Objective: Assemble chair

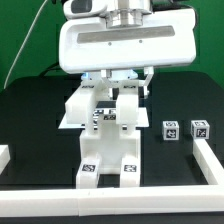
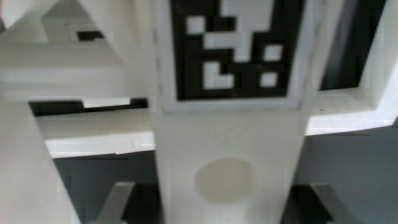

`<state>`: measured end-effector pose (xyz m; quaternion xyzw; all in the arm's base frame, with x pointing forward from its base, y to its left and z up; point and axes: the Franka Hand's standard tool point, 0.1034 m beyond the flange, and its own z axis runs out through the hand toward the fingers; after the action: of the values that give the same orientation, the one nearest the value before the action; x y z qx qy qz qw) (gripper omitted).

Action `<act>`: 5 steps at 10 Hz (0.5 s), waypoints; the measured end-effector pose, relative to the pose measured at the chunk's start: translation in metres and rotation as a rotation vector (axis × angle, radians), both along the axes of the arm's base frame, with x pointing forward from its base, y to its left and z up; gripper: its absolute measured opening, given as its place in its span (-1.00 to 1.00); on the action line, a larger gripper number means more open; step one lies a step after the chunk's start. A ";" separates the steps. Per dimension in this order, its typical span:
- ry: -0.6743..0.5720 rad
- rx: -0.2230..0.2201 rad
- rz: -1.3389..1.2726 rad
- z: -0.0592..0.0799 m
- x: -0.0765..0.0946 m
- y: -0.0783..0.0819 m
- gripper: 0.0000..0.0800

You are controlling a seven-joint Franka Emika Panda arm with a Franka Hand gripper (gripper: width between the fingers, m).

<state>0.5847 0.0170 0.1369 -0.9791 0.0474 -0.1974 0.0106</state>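
Your end effector [image 1: 118, 94] sits at the top of the chair [image 1: 108, 150], which stands on the black desk [image 1: 40, 140] directly beneath it. It is a chunky white stack of slabs whose lower front ends in 2 tagged feet.

In the wrist view, an upright slab [image 2: 222, 140] of the chair runs straight between the fingers [image 2: 121, 205], with 1 dark finger on each side of it. The jaws are partly closed and pinch that slab, as far as you can judge from this close. The slab carries a large black-and-white tag [image 2: 231, 45], with a round dimple [image 2: 222, 182] below it, nearer the fingertips. More white parts of the chair lie behind the slab, blurred.

In the exterior view, a small tagged block [image 1: 171, 131] and a second block [image 1: 200, 129] rest on the desk. Both lie lower than the end effector and off to the exterior view's right, just beside each other and apart from the chair. A plain white border rail [image 1: 211, 165] runs beyond them — farther from the end effector still.
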 end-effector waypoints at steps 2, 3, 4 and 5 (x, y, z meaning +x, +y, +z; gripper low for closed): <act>0.004 0.002 0.004 0.000 -0.003 0.002 -0.29; 0.009 0.003 0.007 -0.001 -0.005 0.004 -0.29; 0.008 0.005 0.006 0.001 -0.004 0.004 -0.29; -0.002 0.006 -0.002 0.006 -0.002 -0.003 -0.29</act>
<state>0.5825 0.0143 0.1433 -0.9789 0.0490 -0.1980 0.0134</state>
